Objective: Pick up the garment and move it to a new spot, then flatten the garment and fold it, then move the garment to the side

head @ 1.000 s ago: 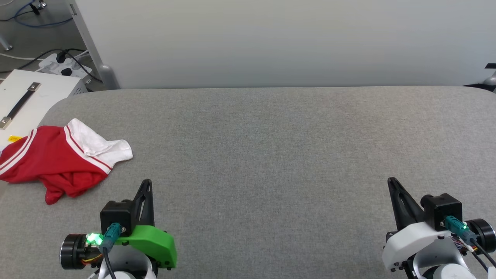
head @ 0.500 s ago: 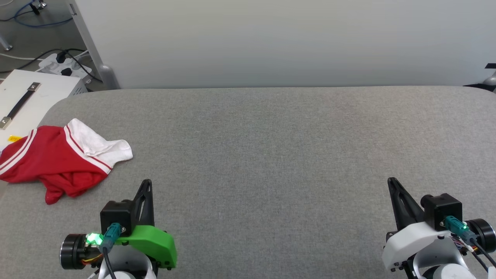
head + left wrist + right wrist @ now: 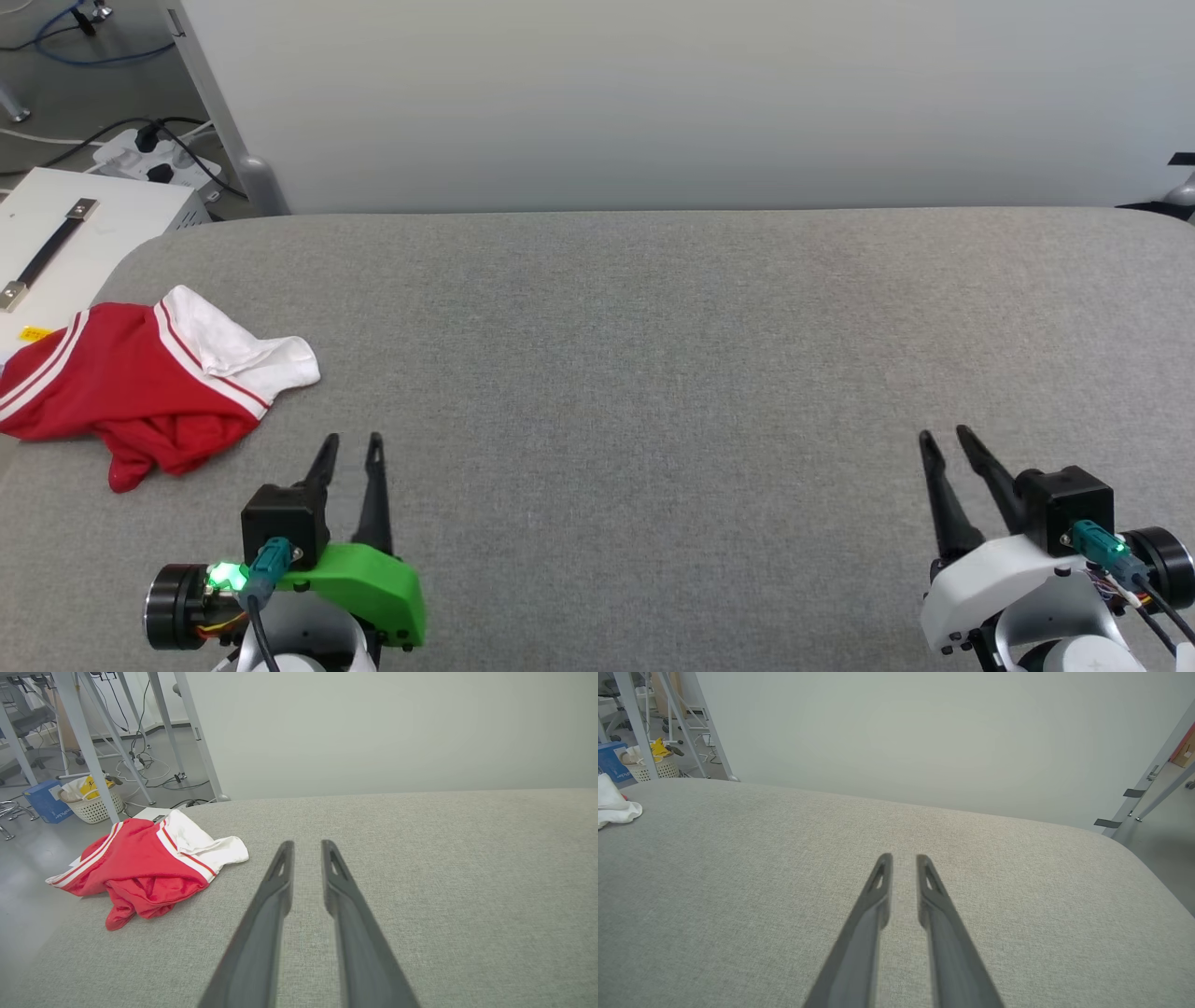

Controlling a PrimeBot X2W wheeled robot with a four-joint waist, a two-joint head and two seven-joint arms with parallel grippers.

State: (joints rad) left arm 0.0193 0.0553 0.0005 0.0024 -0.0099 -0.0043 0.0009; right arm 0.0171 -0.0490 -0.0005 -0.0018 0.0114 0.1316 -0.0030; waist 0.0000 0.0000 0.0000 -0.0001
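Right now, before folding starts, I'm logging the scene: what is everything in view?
garment: one, red with white sleeve, crumpled at the table's left edge
table: one, grey fabric top, before the robot
box: one, white with black handle, off the table's far-left corner
power strip: one, white, floor beyond the box
basket: one, white, floor at left
left gripper: one, dark fingers, open, lower left
right gripper: one, dark fingers, open, lower right
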